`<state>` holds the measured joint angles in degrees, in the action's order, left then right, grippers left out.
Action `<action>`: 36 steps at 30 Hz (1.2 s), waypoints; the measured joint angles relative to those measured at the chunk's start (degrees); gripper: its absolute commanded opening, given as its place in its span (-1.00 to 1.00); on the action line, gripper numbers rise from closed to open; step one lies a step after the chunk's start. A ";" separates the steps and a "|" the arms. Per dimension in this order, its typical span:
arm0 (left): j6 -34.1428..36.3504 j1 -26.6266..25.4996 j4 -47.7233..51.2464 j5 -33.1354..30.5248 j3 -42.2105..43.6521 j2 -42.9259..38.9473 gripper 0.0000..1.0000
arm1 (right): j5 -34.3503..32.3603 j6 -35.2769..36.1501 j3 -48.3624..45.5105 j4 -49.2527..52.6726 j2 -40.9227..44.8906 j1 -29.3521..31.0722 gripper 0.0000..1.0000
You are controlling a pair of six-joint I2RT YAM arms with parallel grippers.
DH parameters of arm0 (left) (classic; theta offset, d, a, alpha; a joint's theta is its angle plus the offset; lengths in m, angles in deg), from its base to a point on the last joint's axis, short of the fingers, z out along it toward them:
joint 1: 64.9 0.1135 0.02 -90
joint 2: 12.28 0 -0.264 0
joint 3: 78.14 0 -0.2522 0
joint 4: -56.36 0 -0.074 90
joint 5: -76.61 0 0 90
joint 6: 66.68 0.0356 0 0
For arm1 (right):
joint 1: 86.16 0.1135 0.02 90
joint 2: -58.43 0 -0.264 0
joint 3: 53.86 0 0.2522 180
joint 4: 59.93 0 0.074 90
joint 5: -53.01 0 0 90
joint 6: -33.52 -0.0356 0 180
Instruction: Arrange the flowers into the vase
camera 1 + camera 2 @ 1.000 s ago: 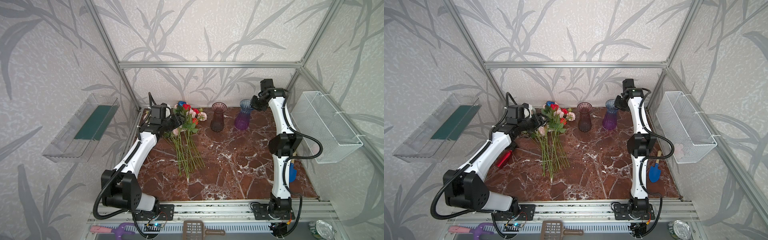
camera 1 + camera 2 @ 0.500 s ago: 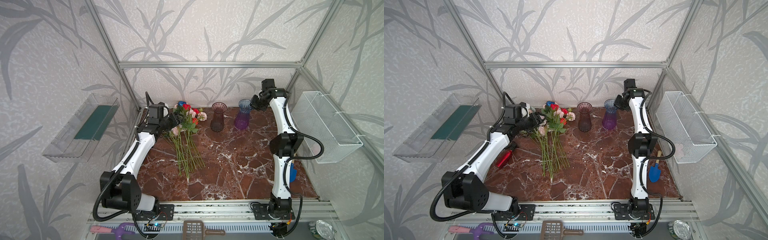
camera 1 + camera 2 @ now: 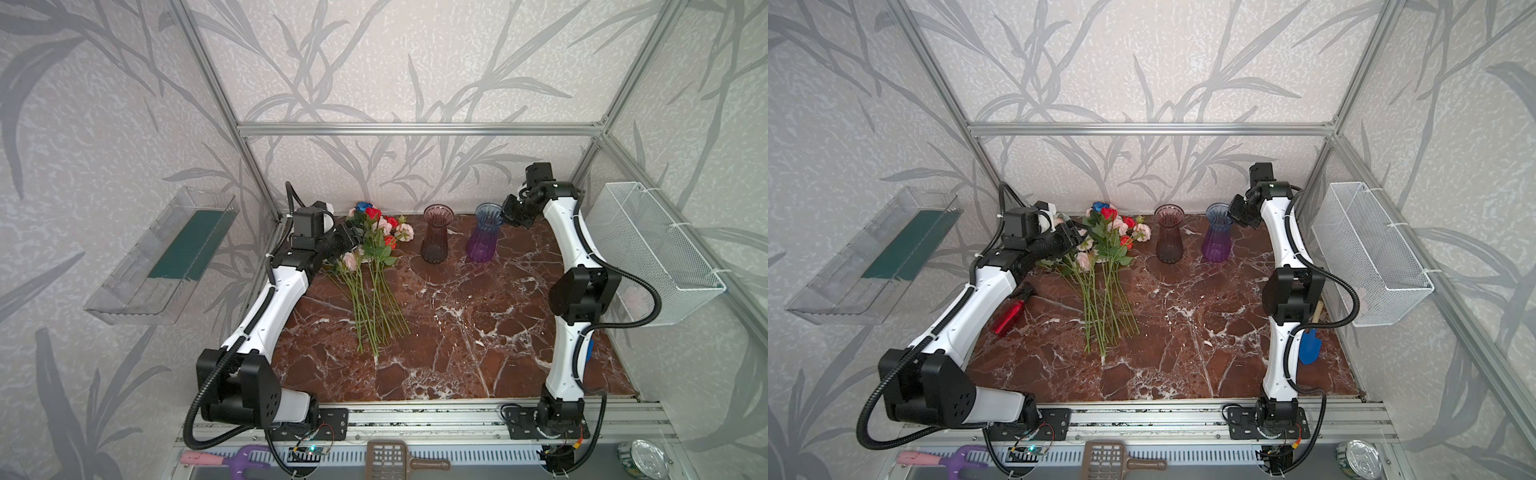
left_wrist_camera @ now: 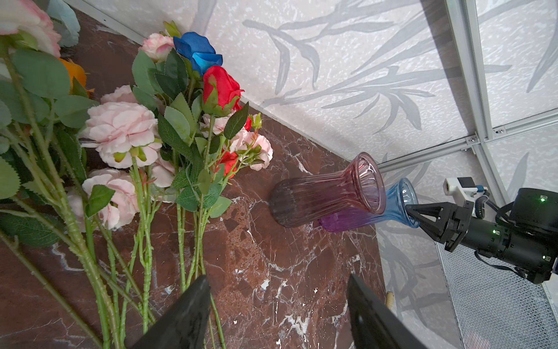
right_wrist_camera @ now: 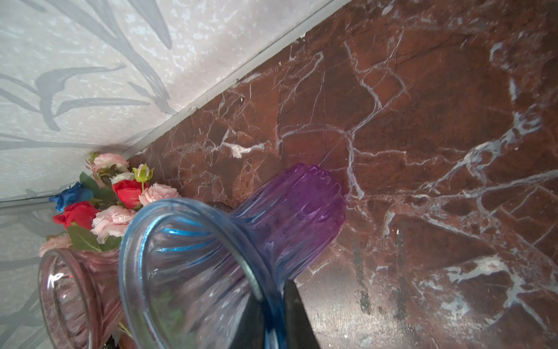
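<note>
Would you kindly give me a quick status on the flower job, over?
Left pincer open, empty, beside flowers. Right pincer shut on blue-purple vase rim. All flowers on table, none in vases. Pink vase stands between.

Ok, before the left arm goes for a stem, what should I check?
1. Right tool shut on the blue-purple vase rim: ok.
2. Left tool open and empty: ok.
3. Stem lined up inside the left tool's opening: cannot tell.
4. Pink vase upright, apart from the held one: ok.
5. Flowers in a vase: not ok, all lie on the table.
</note>
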<state>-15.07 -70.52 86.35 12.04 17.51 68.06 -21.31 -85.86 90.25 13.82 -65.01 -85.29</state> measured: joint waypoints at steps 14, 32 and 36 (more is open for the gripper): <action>0.02 0.17 -0.02 -0.07 0.26 -0.02 0.44 | 1.86 -0.39 -29.70 -7.87 20.90 2.93 -1.00; -0.39 0.17 -0.39 0.00 0.48 -0.02 0.44 | -0.26 -2.45 -49.81 -11.87 38.34 26.03 -0.82; -0.37 0.17 -0.42 -0.02 0.70 0.00 0.43 | -0.44 -2.54 -50.47 -13.51 39.19 26.10 -0.42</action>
<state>-15.44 -70.35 85.94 12.02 18.21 68.06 -21.75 -88.40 39.78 0.31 -25.82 -59.20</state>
